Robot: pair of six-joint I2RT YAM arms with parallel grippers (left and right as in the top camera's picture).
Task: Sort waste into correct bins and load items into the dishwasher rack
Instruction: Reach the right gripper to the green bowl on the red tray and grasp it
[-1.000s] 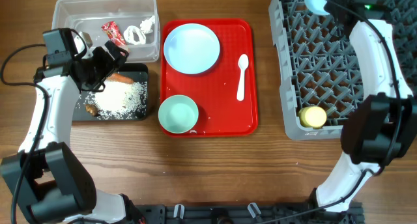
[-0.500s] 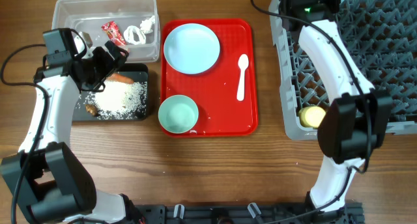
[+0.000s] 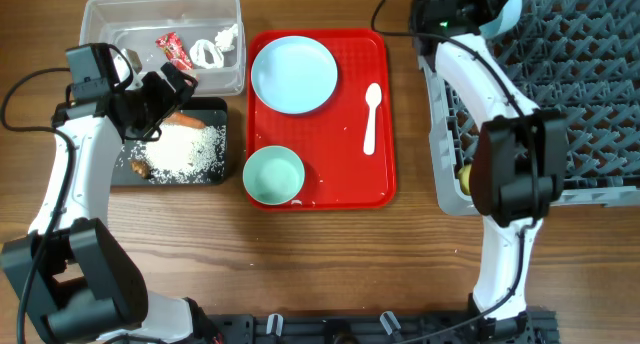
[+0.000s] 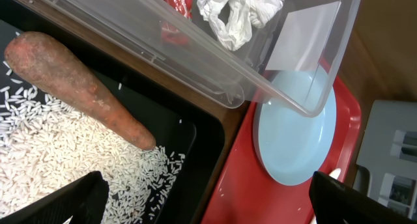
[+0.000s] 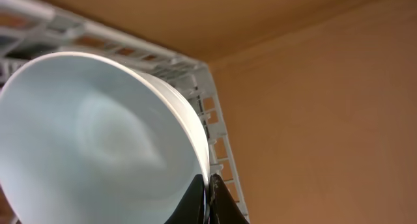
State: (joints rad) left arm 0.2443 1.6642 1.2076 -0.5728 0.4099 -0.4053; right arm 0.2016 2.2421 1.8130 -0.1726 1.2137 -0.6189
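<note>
Left of the red tray [image 3: 345, 174], the left gripper [image 3: 168, 87] is held with its jaws wide apart above the black tub [image 3: 128, 176], where the carrot [image 4: 78, 87] and rice [image 3: 185, 152] lie, beside the clear tub [image 3: 95, 29] holding the red wrapper [image 3: 173, 50] and white scrap [image 4: 238, 12]. On the tray are set the light blue plate [image 3: 294, 75], mint-green bowl [image 3: 273, 175] and white spoon [image 3: 371, 119]. Right of the tray, the light blue bowl [image 5: 98, 139] is pinched at its rim by the right gripper [image 5: 208, 198], over the dishwasher rack [image 3: 580, 104] corner nearest the tray.
</note>
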